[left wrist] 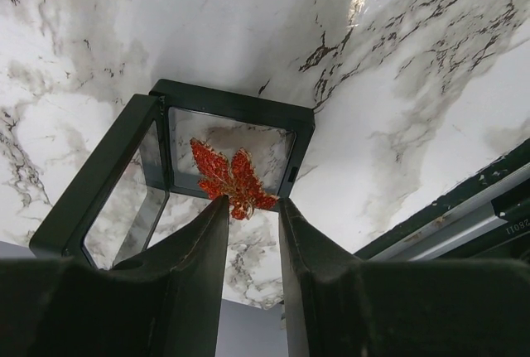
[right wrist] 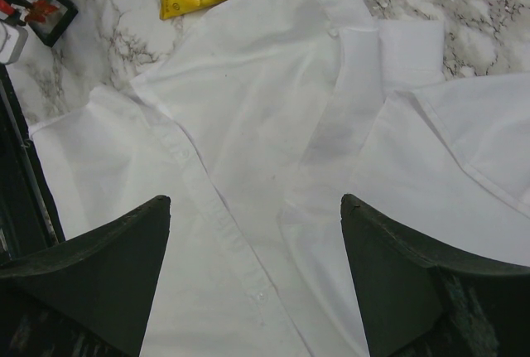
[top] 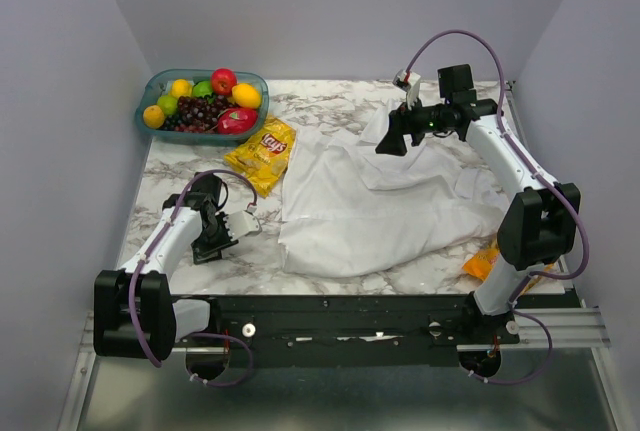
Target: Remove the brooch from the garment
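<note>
1. The brooch (left wrist: 225, 179), a red-orange leaf shape, is off the garment (top: 370, 201) and lies on the clear panel of a black frame case (left wrist: 240, 100). The case sits on the marble desk (left wrist: 397, 84), left of the shirt and apart from it.
2. The left gripper (left wrist: 252, 204) is right at the brooch. Its fingers are drawn close with only a narrow slot between them, and the brooch's lower tip sits at the mouth of that slot. I cannot tell whether the tips are actually pinching it.
3. In the right wrist view the brooch (right wrist: 40, 11) shows as a small red speck inside the case at the top left corner.
4. The garment (right wrist: 248, 108) lies rumpled across the middle of the desk, with its button placket running diagonally.
5. The right gripper (right wrist: 255, 200) hangs above the shirt with its fingers spread wide and nothing between them.
6. A yellow chip bag (top: 262, 151) touches the shirt's upper left edge, a fruit bowl (top: 150, 86) stands at the far left, and an orange packet (top: 480, 263) lies near the right arm's base.
</note>
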